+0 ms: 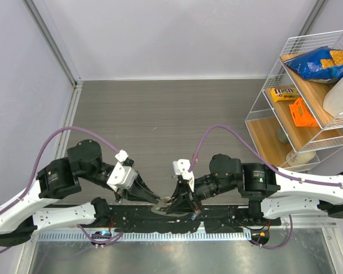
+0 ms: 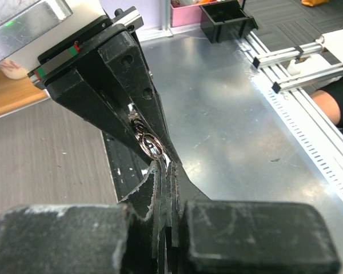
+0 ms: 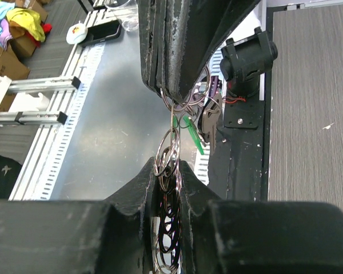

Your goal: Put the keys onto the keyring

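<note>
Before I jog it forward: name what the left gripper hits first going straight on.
The left gripper would meet the keyring at its tips first, then probably the right gripper right behind it, tip to tip.

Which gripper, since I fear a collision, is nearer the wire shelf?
Right. The right gripper sits between the shelf and the keyring that both pinch; the left gripper is beyond the keyring, farther from the shelf.
</note>
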